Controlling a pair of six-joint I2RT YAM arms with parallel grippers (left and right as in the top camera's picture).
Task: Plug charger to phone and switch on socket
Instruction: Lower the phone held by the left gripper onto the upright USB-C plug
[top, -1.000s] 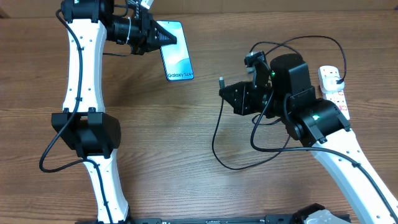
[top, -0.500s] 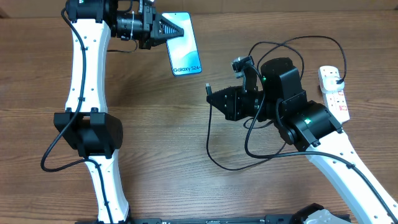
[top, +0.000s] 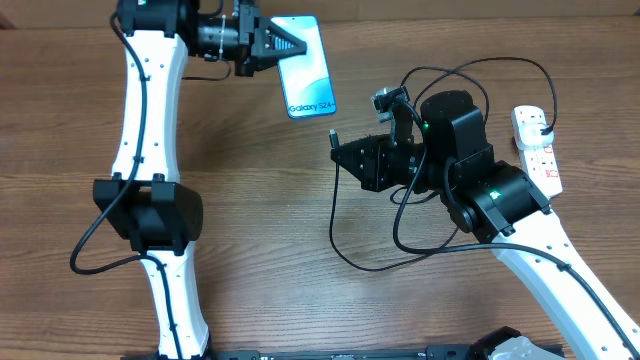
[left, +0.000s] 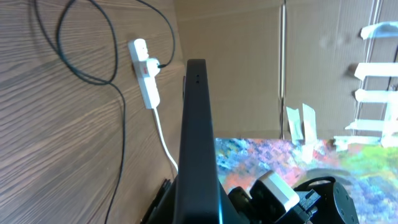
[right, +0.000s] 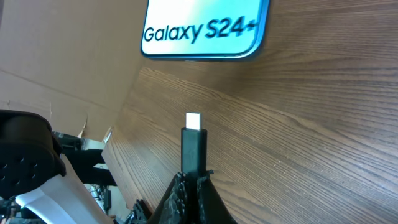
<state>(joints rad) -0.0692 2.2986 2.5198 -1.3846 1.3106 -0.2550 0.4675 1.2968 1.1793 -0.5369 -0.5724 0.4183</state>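
Observation:
My left gripper (top: 272, 45) is shut on the phone (top: 307, 66), holding it off the table at the back; its light blue screen reads "Galaxy S24+". In the left wrist view the phone (left: 198, 137) shows edge-on between the fingers. My right gripper (top: 345, 152) is shut on the charger's connector (right: 193, 143), its silver tip pointing toward the phone's bottom edge (right: 205, 31), with a gap between them. The black cable (top: 345, 240) loops over the table to a plug in the white socket strip (top: 535, 145) at the far right, which also shows in the left wrist view (left: 146, 81).
The wooden table (top: 260, 250) carries the cable loops under and around the right arm. The socket's thick white cord (left: 163, 140) runs off the table. Cardboard panels (left: 249, 68) stand behind the table edge.
My left gripper has carried the phone to the right, toward the right arm. My right gripper moved left with the connector, then held nearly still.

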